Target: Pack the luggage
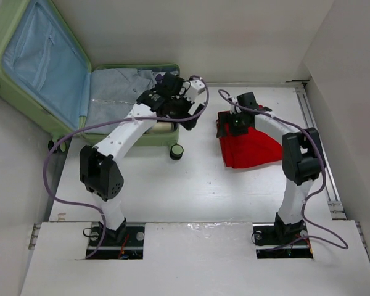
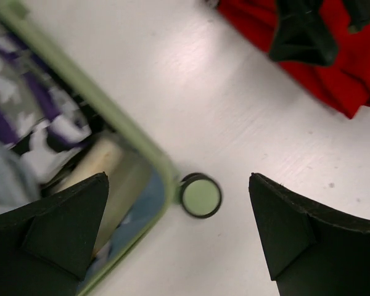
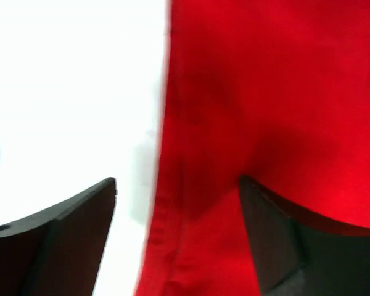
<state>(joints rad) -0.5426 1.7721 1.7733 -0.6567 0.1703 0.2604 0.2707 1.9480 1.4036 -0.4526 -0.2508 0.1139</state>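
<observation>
The suitcase (image 1: 151,140) is pale green, lined light blue, holding a grey garment (image 1: 114,92) and a purple-white-black patterned cloth (image 2: 43,123). My jaws are black; the red cloth (image 1: 253,148) lies on the white worktop (image 1: 191,185).

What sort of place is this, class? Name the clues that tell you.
Probably a robot lab test cell: two arms bolted to a white table, plain white walls enclosing it, an open green suitcase.
</observation>
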